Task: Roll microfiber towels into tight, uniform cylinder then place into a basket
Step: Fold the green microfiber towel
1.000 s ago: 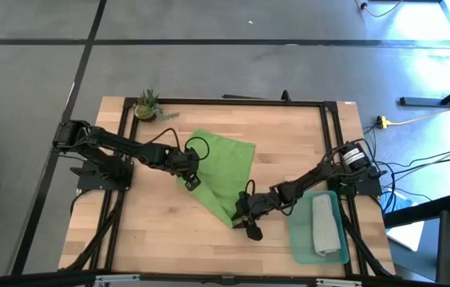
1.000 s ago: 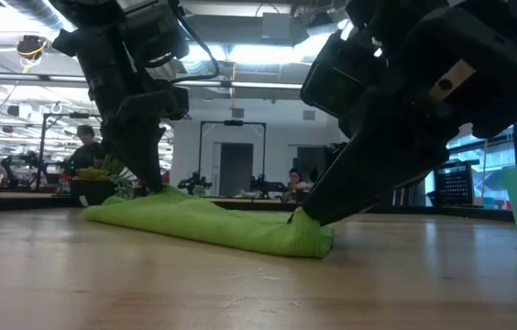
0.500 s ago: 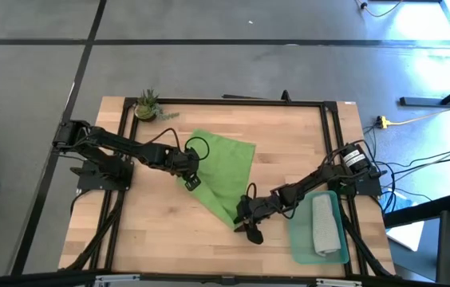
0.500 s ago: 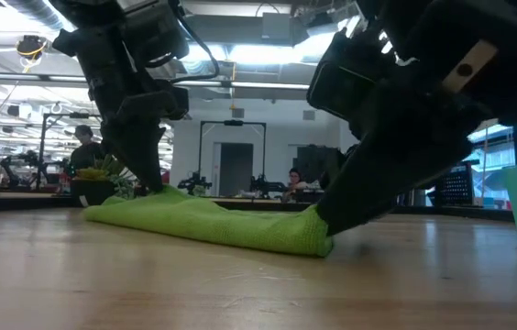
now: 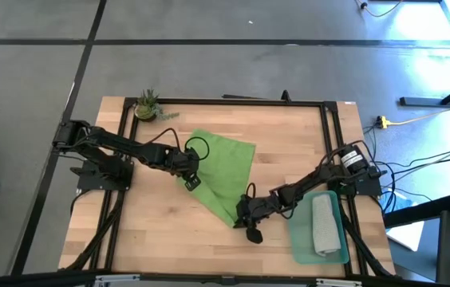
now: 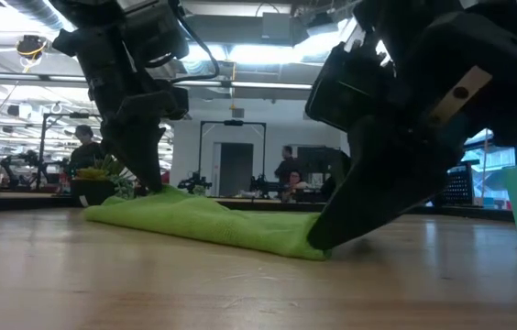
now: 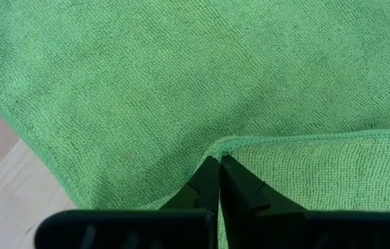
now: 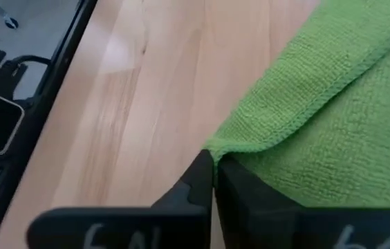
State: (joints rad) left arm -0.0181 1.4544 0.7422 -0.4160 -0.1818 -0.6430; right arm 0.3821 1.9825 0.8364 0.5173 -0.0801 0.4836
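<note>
The bright green towel point(image 5: 223, 171) lies on the table, partly folded, with a doubled edge running slantwise between my two grippers. My left gripper point(image 5: 190, 178) is shut on the far-left end of that edge. My right gripper point(image 5: 241, 216) is shut on its near end, down at the table. The light grey towel point(image 5: 325, 226) lies rolled in the teal basket point(image 5: 301, 239) at the near right. My left gripper pinches the green towel's hemmed, folded-over edge point(image 7: 217, 143) between its two fingers point(image 7: 207, 181), coming down from above. Cloth lies on both sides of the fingers. This end is held a little above the table point(image 6: 153, 188). My right gripper pinches the green towel's pointed near corner point(image 8: 224, 148) between its two fingers point(image 8: 202, 173), at a hemmed fold of more than one layer. The fingers slant down from the table's right side. The corner lies on the wood point(image 6: 318, 243).
A small potted plant point(image 5: 146, 106) stands at the far left corner. Bare wood lies along the near edge and left of the towel. People show in the room beyond the table in the low view.
My right gripper has shifted a little toward the table's left and near edges and tipped lower, closing on the towel. The towel's near end lies flatter on the wood than before.
</note>
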